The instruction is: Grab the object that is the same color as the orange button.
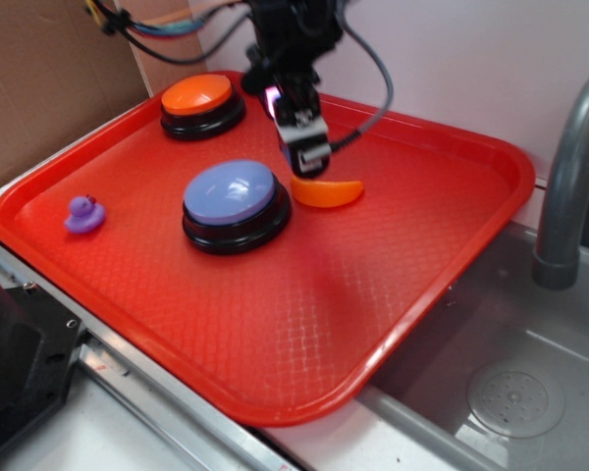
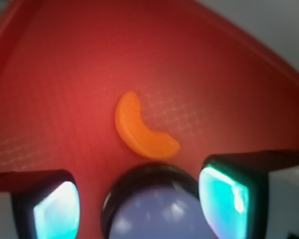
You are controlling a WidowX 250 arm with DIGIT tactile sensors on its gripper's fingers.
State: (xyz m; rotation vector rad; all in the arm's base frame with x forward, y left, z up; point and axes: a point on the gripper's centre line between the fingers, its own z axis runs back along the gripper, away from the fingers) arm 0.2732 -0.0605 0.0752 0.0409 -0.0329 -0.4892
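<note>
while gripper hangs agape, orange crescent prob. just below, untouched.

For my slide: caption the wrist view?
Open gripper above small glossy orange crescent on red plastic tray, lavender-blue domed button below.

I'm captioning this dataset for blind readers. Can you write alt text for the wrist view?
A small orange crescent lies on a red tray, apart from the open gripper whose two fingertips frame the bottom edge. A lavender-blue domed button sits between them.
</note>
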